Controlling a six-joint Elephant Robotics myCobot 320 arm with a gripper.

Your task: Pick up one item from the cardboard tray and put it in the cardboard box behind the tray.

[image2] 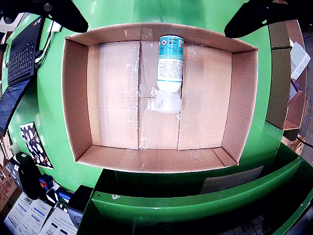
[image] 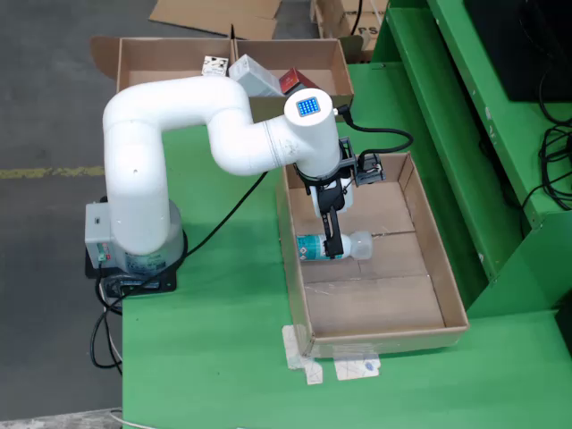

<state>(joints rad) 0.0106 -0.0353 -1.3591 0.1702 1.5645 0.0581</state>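
Observation:
A clear bottle (image: 313, 247) with a blue-and-white label lies on its side in the cardboard tray (image: 431, 234), close to the tray's left wall in the fixed view. My gripper (image: 333, 234) hangs right over the bottle, its dark fingers pointing down at it. In the wrist view the bottle (image2: 170, 63) lies at the top middle of the tray (image2: 76, 98), cap end toward the tray's centre. The two fingers (image2: 68, 14) show far apart in the top corners, so my gripper (image2: 156, 27) is open and holds nothing.
The cardboard box (image: 143, 63) stands behind the tray and holds a white carton (image: 255, 76) and a red item (image: 295, 80). The arm's base (image: 134, 250) is at the left. A green frame (image: 447, 107) runs along the tray's right side. A laptop (image2: 19, 49) shows in the wrist view.

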